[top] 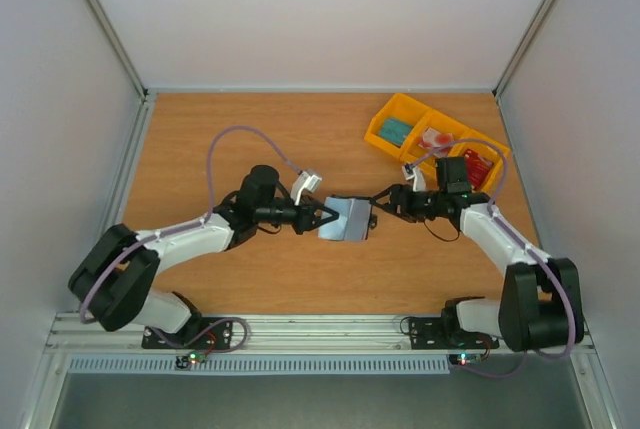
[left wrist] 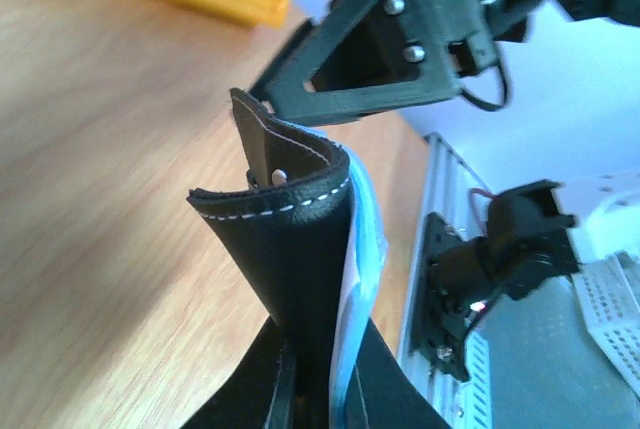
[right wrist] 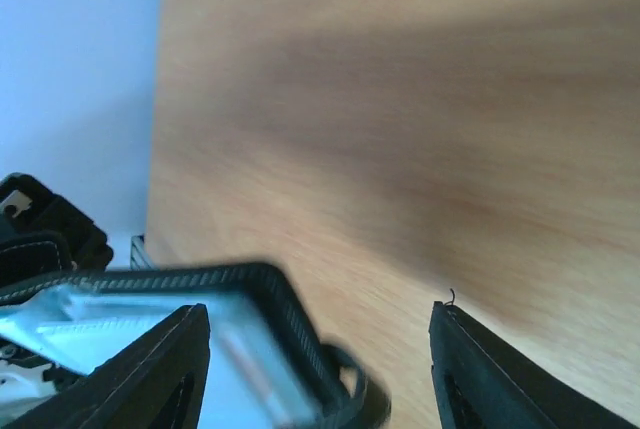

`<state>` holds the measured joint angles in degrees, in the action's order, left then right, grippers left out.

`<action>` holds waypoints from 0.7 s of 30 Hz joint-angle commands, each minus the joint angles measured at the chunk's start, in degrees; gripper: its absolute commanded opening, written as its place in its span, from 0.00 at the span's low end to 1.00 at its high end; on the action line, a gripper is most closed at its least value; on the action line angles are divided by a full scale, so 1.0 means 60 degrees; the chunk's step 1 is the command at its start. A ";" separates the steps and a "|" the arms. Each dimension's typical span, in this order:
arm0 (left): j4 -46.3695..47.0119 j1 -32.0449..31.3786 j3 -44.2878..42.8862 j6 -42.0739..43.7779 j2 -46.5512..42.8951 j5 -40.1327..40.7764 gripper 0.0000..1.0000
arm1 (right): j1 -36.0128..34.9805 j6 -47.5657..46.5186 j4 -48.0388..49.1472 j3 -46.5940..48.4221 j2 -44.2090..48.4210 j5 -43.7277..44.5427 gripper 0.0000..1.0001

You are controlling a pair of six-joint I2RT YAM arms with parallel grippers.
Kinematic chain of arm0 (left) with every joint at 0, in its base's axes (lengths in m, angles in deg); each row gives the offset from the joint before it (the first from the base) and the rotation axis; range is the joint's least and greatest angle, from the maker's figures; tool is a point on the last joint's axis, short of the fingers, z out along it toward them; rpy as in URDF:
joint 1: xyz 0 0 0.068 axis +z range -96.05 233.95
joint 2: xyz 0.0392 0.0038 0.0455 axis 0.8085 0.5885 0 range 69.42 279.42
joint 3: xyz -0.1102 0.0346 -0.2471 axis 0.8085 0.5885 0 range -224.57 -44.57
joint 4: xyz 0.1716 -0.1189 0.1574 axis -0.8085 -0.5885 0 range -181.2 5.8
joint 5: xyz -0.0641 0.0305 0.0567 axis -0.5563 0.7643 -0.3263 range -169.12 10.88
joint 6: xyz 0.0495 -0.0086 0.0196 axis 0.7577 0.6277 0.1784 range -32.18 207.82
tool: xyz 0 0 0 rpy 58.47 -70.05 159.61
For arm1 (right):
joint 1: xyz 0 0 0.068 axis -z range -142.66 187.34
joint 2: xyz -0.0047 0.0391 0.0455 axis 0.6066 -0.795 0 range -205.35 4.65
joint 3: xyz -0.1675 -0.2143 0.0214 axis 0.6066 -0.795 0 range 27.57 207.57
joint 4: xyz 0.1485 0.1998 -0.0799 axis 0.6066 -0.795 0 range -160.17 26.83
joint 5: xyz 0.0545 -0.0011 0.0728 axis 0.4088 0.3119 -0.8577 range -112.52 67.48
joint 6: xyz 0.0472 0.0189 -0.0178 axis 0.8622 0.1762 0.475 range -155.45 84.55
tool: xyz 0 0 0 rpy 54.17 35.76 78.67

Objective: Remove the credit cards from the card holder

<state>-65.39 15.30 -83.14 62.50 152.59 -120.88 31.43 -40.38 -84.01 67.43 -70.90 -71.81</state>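
Above the bench [top: 230,119], the left jaws pinch the left edge of the card holder [top: 348,219], pale blue layers showing inside. The right jaws stand spread around its right edge. Beyond, far right, sits a yellow tray [top: 404,100].

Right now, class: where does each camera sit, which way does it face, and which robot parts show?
Top external: above and behind the robot, looking down at the table; both arms show, left gripper and right gripper at the card holder.
Left wrist: looks along its own fingers, clamped on the card holder, towards the right gripper.
Right wrist: looks along the table; its open fingers show.
All share the card holder.
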 commanded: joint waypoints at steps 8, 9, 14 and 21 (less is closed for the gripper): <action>0.0887 0.0885 -0.0842 0.2126 -0.2594 -0.2290 0.00 | -0.0039 0.0151 0.2871 0.0163 0.4128 -0.2261 0.70; 0.0924 0.0958 -0.0917 0.1988 -0.2755 -0.2290 0.00 | -0.0040 0.0187 0.3151 0.0139 0.4339 -0.2445 0.70; 0.1278 0.0984 -0.1053 0.1679 -0.3478 -0.2372 0.00 | -0.0107 -0.0456 0.2625 0.0539 0.4668 -0.2644 0.70; 0.1349 0.0964 -0.1084 0.1594 -0.4049 -0.2379 0.00 | -0.0901 -0.2039 0.1694 0.1118 0.4720 -0.2087 0.74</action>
<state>-61.98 21.18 -87.97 71.75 130.15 -133.93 27.41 -45.71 -70.96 71.54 -42.85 -84.86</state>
